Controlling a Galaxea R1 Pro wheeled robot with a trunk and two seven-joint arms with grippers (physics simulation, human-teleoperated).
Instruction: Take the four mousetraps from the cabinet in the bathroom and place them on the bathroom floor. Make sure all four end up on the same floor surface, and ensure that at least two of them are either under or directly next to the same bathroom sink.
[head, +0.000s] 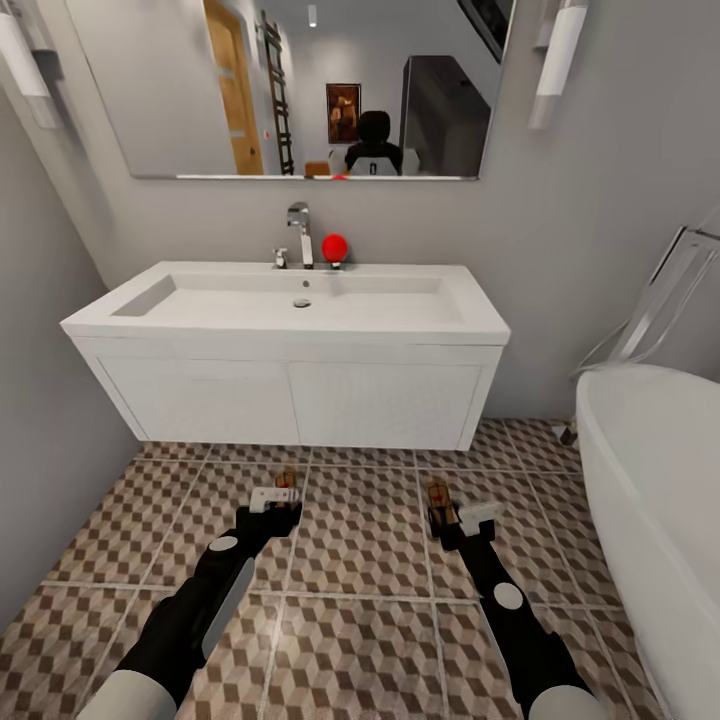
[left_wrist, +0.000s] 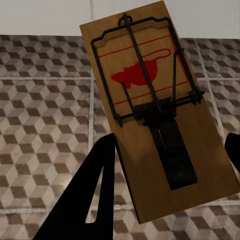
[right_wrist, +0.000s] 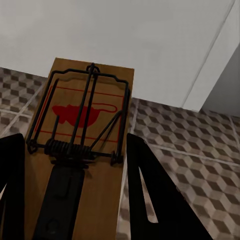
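Mousetraps (left_wrist: 155, 115) (right_wrist: 82, 165) sit clamped in my left tool (head: 272, 503) and right tool (head: 470, 520); I'd lower both flat onto the bathroom floor (head: 360, 560) beside the sink (head: 290, 390) before releasing.

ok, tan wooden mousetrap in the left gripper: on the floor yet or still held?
Held. The tan wooden mousetrap sits tilted between the left gripper fingers, patterned floor tiles behind it; contact cannot be told.

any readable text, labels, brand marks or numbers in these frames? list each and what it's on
No readable text in any view.
Left gripper's mousetrap: red mouse silhouette inside red lines, no letters.
Right gripper's mousetrap: same red mouse print, no letters.
Framed picture in the mirror: too blurred to read.
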